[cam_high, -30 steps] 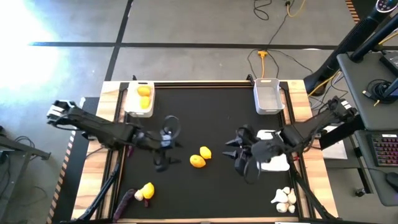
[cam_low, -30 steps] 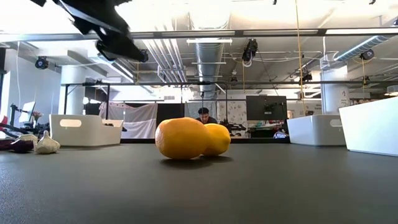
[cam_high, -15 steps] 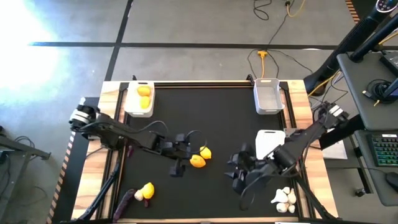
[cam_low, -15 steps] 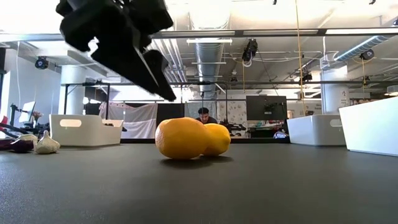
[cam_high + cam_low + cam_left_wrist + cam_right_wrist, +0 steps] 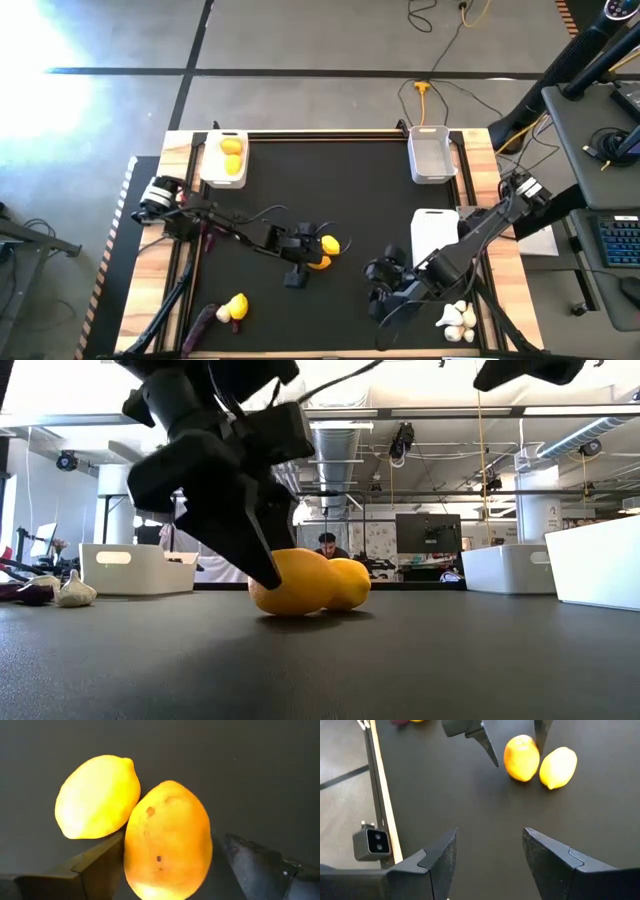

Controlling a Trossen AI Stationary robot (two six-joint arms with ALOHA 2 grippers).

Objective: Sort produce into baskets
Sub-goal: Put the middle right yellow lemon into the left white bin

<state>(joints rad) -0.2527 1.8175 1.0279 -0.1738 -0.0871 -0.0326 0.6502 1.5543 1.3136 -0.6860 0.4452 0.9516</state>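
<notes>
On the black mat an orange fruit [image 5: 318,262] lies against a yellow lemon [image 5: 331,245]. My left gripper [image 5: 300,258] is low over them and open. In the left wrist view its fingers stand on either side of the orange fruit [image 5: 167,840], with the lemon [image 5: 97,795] just beyond. My right gripper [image 5: 385,285] hangs open above the mat, left of a pile of garlic bulbs [image 5: 457,318]. It holds nothing, as the right wrist view [image 5: 490,855] shows. A basket [image 5: 224,158] at the far left holds yellow fruits.
An empty basket [image 5: 430,153] stands at the far right. Another basket [image 5: 432,232] is partly under my right arm. A lemon [image 5: 237,305], a garlic bulb [image 5: 222,315] and a dark purple eggplant [image 5: 205,320] lie at the near left corner. A person sits in the room behind.
My left gripper has come down and gone toward the table's right edge, rolling a little, until its fingers straddle the orange fruit. My right gripper has sunk and swung from over the right-hand basket toward the near edge, beside the garlic. The fruits have kept still.
</notes>
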